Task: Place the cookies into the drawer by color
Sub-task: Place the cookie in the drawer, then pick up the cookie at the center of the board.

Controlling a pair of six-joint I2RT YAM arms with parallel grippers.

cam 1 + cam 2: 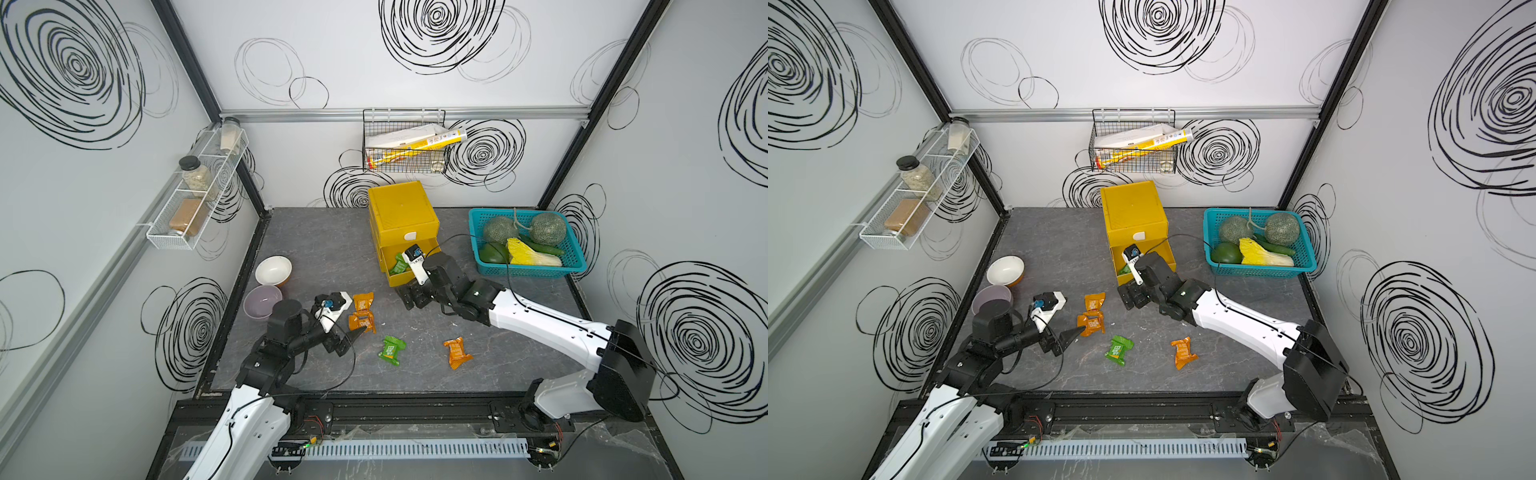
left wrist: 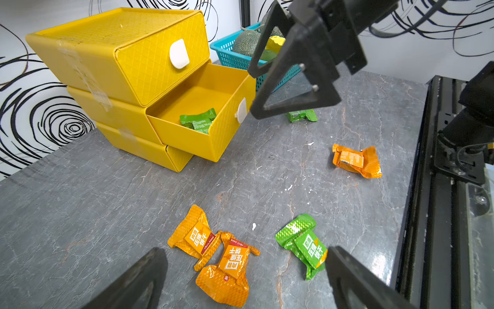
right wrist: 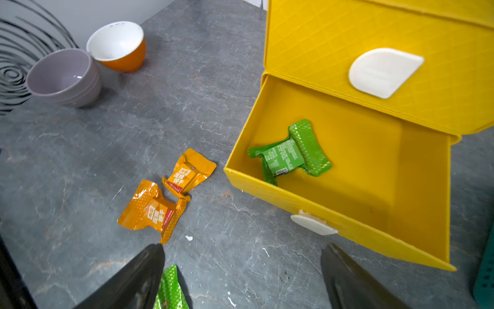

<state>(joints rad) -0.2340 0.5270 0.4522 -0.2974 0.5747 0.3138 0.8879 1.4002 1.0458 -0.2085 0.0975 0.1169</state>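
Note:
The yellow drawer (image 1: 402, 212) chest stands at the back middle, its middle drawer (image 3: 374, 171) pulled out with one green cookie (image 3: 290, 155) lying inside. My right gripper (image 1: 411, 297) hangs open just in front of that drawer, nothing between its fingers (image 3: 149, 273); a green cookie (image 2: 300, 115) lies on the table beneath it. On the table lie two touching orange cookies (image 1: 363, 311), a green one (image 1: 391, 350) and a lone orange one (image 1: 457, 352). My left gripper (image 1: 351, 338) is open, its fingertip (image 1: 360, 331) beside the orange pair (image 2: 213, 254).
A white bowl (image 1: 273, 270) and a purple bowl (image 1: 262, 301) sit at the left edge. A teal basket (image 1: 532, 271) of melons and vegetables stands at the right back. A wire rack (image 1: 405, 141) hangs on the back wall. A black rail (image 1: 395, 409) borders the front.

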